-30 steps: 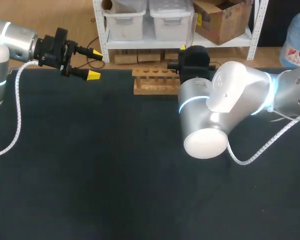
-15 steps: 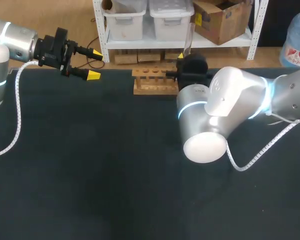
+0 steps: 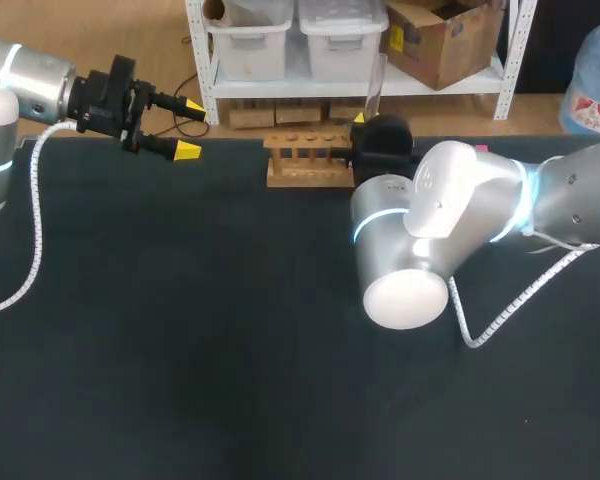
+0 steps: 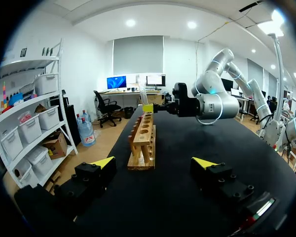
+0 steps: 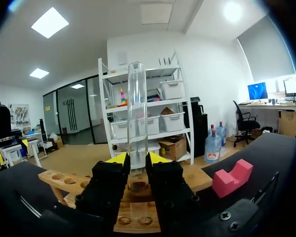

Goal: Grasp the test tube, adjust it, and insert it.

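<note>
A clear glass test tube (image 5: 136,113) stands upright between the yellow fingertips of my right gripper (image 5: 137,159), which is shut on its lower part. Right under it lies the wooden rack (image 5: 69,181) with its row of round holes. From above, the test tube (image 3: 375,82) rises over the right gripper (image 3: 363,122) at the right end of the rack (image 3: 305,160), near the table's far edge. My left gripper (image 3: 191,128) hangs open and empty at the far left, well apart from the rack. Its view faces along the rack (image 4: 143,143) toward the right gripper (image 4: 155,107).
A pink block (image 5: 232,178) lies on the dark table beside the rack, on the far side from my left arm. The bulky right arm (image 3: 420,240) hangs over the table's middle right. The table's far edge runs just behind the rack.
The right arm has lowered the tube over the right end of the rack. The left arm has not moved.
</note>
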Controlling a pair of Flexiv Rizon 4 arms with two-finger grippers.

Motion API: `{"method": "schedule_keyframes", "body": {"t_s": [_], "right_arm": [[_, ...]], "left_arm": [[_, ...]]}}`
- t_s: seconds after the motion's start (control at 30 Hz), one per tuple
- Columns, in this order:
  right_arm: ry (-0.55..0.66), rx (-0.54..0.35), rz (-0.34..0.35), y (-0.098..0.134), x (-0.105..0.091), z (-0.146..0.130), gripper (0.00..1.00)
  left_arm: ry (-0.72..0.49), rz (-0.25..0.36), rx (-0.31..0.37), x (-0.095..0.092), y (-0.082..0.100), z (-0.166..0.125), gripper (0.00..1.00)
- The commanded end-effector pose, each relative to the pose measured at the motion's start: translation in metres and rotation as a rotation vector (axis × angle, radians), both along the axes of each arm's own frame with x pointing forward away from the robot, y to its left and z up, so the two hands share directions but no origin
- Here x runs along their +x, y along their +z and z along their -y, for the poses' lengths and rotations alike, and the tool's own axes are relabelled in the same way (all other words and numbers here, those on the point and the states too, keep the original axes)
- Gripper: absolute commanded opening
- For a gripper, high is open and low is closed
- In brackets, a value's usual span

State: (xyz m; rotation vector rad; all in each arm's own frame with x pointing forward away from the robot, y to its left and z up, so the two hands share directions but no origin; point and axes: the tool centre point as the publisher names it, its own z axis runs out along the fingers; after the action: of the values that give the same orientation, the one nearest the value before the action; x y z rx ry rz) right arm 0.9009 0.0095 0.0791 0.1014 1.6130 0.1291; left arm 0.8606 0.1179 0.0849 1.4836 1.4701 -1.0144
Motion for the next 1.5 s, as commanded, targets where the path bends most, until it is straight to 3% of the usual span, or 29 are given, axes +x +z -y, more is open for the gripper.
{"method": "schedule_keyframes", "body": {"t_s": [0.03,0.43,1.5], "right_arm": [[0.011,0.005,0.01,-0.006,-0.003,0.003,0.0],[0.027,0.013,-0.001,-0.011,-0.007,0.005,0.0],[0.058,-0.032,0.115,-0.001,-0.008,0.008,0.0]], "left_arm": [[-0.001,0.0,0.001,0.001,0.0,0.0,1.0],[-0.001,0.0,0.001,0.001,0.0,0.0,1.0],[-0.001,0.0,0.001,0.001,0.0,0.0,1.0]]}}
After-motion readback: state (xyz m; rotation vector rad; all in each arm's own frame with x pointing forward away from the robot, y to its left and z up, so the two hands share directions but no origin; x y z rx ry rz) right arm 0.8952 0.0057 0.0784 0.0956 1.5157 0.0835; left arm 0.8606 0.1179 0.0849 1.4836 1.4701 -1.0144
